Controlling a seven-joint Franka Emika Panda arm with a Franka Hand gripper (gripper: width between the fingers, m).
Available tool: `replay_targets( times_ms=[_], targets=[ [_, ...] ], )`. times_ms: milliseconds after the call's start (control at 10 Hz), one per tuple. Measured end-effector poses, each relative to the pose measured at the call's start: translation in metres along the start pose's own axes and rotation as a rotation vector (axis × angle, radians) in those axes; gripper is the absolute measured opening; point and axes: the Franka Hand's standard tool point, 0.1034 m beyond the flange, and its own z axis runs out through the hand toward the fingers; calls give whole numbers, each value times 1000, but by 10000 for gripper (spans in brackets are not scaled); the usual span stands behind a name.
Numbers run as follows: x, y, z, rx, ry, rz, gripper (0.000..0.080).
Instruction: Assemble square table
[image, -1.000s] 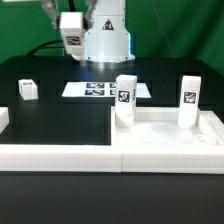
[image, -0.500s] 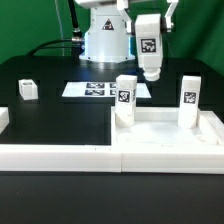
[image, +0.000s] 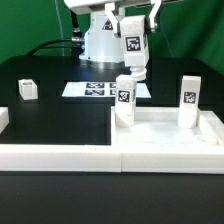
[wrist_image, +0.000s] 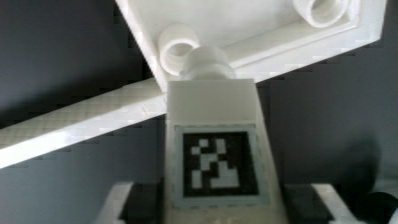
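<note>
exterior faces arm, wrist close on leg

text: none readable | signs: coded black-and-white tags, warning triangle on robot base | on: leg block upper centre, marker board centre

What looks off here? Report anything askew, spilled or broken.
Nothing is spilled or broken. The held leg in the end effector looks slightly tilted. The middle leg and the leg at the exterior view's right stand upright on the square top.
</note>
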Motion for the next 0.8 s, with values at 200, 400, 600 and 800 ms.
replay_targets(
  times_ms=[200, 400, 600, 800],
  targets=[
    [-26, -56, 23, -24, -40, -58, 290],
    [-25, -89, 48, -72, -104, -153, 290],
    [-24, -97, 54, -73, -98, -150, 290],
    [-25, -96, 54, -74, -99, -150, 290]
  ],
)
